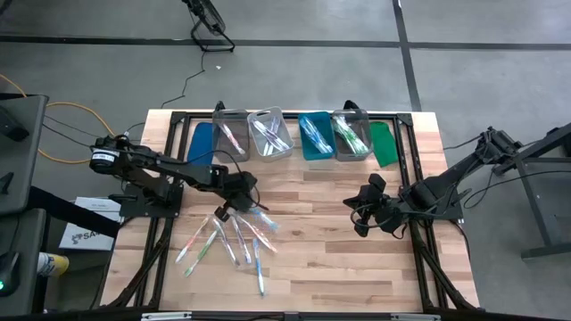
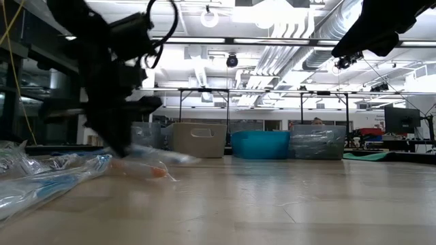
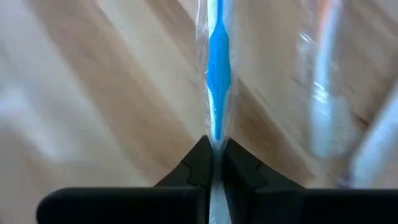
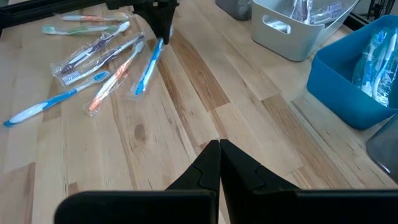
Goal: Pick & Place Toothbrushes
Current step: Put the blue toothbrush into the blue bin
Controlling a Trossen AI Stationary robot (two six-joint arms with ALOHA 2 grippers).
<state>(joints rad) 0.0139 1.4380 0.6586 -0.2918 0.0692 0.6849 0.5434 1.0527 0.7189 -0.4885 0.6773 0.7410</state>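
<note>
Several wrapped toothbrushes (image 1: 227,242) lie flat and scattered on the wooden table's near left part, also seen in the right wrist view as toothbrushes (image 4: 93,59). My left gripper (image 1: 223,211) stands at the far edge of this scatter, shut on a blue toothbrush (image 4: 148,67) in a clear wrapper. My right gripper (image 1: 359,217) hovers over the table's right half, shut and empty (image 4: 219,152). Four bins along the far edge hold more toothbrushes. My left gripper pinches the blue toothbrush's wrapped end (image 3: 215,142) between its two fingers, coming from above and pointing down (image 4: 163,25). The toothbrush runs out from between the fingertips and slants down toward the table's right. Its far end (image 4: 138,91) is at the tabletop; whether it touches, I cannot tell.
A grey bin (image 1: 230,135), a pale bin (image 1: 269,134), a teal bin (image 1: 316,135) and a clear bin (image 1: 351,134) stand in a row at the far edge. A blue lid (image 1: 203,143) and a green lid (image 1: 382,143) flank them. Bare wood (image 1: 312,241) lies between the arms.
</note>
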